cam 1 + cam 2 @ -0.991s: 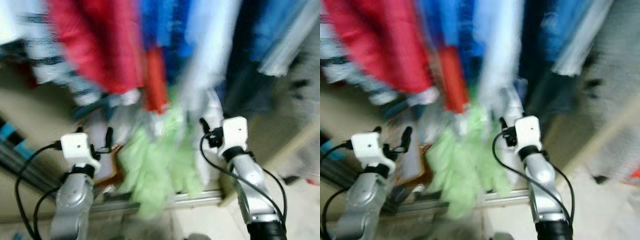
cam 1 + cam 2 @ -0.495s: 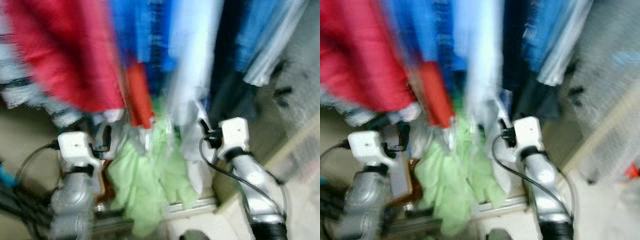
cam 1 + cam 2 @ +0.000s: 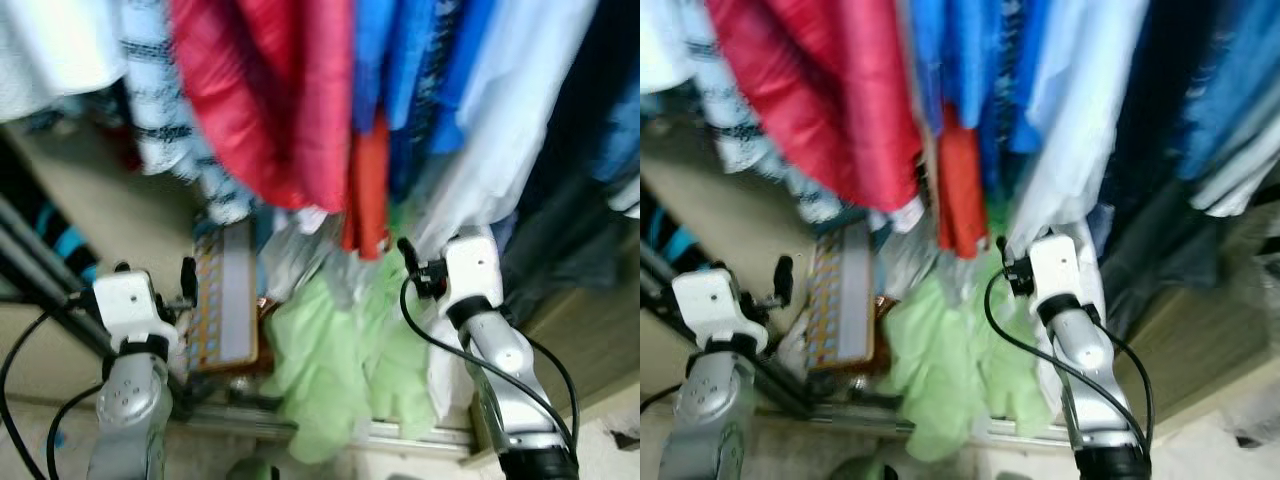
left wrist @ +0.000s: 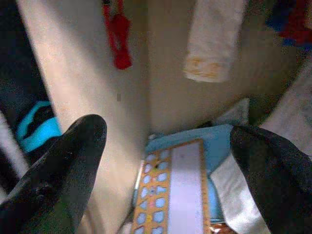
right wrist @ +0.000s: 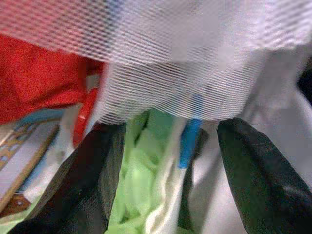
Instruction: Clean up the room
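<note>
A: Open closet ahead, packed with hanging clothes (image 3: 330,90): red jacket (image 3: 275,110), blue shirts (image 3: 410,70), pale blue garment (image 3: 510,130), dark pieces at far right, striped white knit (image 3: 165,110) at left.

B: And lower down?

A: Light green cloth (image 3: 335,370) heaped on the closet floor, spilling over the sliding-door track (image 3: 400,432). Beside it, toward the left, a flat board (image 3: 225,300) with an orange patterned border, leaning upright. White plastic bags (image 3: 930,262) bunched between board and green cloth.

B: Arms?

A: Both raised in front of the closet. Left gripper (image 4: 165,146) spread wide, holding nothing, aimed at the closet's beige inner wall (image 4: 92,92) and the patterned board below, with blue cloth (image 4: 219,141) under the board's far end. Right gripper (image 5: 168,165) also parted wide, empty, poised just above the green cloth, white mesh fabric (image 5: 195,58) draped close before the fingers.

B: Contact with anything?

A: Unclear for the mesh; nothing between the fingers (image 5: 258,170).
</note>
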Tool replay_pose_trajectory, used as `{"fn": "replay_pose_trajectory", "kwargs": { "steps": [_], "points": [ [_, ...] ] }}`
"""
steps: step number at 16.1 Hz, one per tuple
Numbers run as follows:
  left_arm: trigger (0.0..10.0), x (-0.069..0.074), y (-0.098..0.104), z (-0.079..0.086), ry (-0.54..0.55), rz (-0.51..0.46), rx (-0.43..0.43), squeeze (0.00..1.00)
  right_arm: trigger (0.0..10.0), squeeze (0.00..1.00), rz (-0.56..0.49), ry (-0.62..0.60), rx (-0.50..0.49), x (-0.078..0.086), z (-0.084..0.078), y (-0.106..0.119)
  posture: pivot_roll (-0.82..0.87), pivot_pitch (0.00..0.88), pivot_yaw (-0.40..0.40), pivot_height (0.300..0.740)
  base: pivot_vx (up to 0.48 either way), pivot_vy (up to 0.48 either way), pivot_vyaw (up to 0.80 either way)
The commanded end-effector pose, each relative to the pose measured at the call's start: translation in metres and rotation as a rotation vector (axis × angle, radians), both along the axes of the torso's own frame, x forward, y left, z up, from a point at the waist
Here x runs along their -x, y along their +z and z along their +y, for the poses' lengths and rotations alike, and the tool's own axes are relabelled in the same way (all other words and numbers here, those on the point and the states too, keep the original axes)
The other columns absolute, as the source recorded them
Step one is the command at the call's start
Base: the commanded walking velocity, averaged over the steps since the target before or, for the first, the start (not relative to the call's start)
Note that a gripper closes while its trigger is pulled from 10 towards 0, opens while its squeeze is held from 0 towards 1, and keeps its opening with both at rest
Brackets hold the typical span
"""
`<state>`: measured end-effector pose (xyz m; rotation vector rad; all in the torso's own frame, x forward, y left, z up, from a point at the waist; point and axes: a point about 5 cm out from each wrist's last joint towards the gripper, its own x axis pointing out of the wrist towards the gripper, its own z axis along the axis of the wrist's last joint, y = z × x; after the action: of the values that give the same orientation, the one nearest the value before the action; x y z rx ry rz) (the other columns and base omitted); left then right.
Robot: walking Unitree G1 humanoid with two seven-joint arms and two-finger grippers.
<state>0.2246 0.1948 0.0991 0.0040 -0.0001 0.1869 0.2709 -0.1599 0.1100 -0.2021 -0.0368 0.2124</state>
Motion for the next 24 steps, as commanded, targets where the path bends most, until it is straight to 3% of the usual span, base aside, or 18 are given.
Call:
{"fn": "replay_pose_trajectory", "kwargs": {
  "steps": [1,3,8,10,13,16,24],
  "points": [
    [10.0,-0.001,0.006,0.001,0.012,-0.023,-0.03,0.0,10.0,0.0,-0.03,0.01,-0.002,-0.001,0.001,0.007,-0.06,0.0,0.012,0.74,0.0,0.0,0.0],
    [10.0,-0.002,0.007,0.003,0.031,-0.028,-0.054,0.0,10.0,0.0,-0.046,0.025,0.019,-0.004,0.003,0.009,-0.05,0.0,0.01,0.74,0.0,0.0,0.39],
    [10.0,-0.002,0.014,0.003,-0.01,-0.071,-0.008,0.0,10.0,0.0,-0.123,-0.02,-0.022,-0.005,0.004,0.026,-0.05,0.0,0.019,0.74,0.0,0.0,0.59],
    [10.0,-0.002,0.02,0.001,-0.031,-0.101,-0.051,0.0,10.0,0.0,-0.125,-0.05,-0.044,0.001,0.001,0.027,-0.05,0.0,0.02,0.74,0.0,0.0,0.0],
    [10.0,0.011,0.007,0.011,-0.006,-0.048,-0.076,0.0,10.0,0.0,-0.07,-0.087,-0.005,0.017,-0.012,0.01,-0.05,0.0,0.015,0.74,0.0,0.0,0.0],
    [10.0,0.027,-0.002,0.021,0.018,-0.006,-0.119,0.0,10.0,0.0,0.0,-0.124,0.039,0.045,-0.026,-0.006,-0.06,0.0,0.019,0.74,0.0,0.0,0.0],
    [10.0,0.023,0.005,0.015,0.052,-0.054,-0.116,0.0,10.0,0.0,-0.005,-0.112,0.041,0.034,-0.025,-0.007,-0.05,0.0,0.002,0.74,0.0,0.0,0.0]
  ]
}}
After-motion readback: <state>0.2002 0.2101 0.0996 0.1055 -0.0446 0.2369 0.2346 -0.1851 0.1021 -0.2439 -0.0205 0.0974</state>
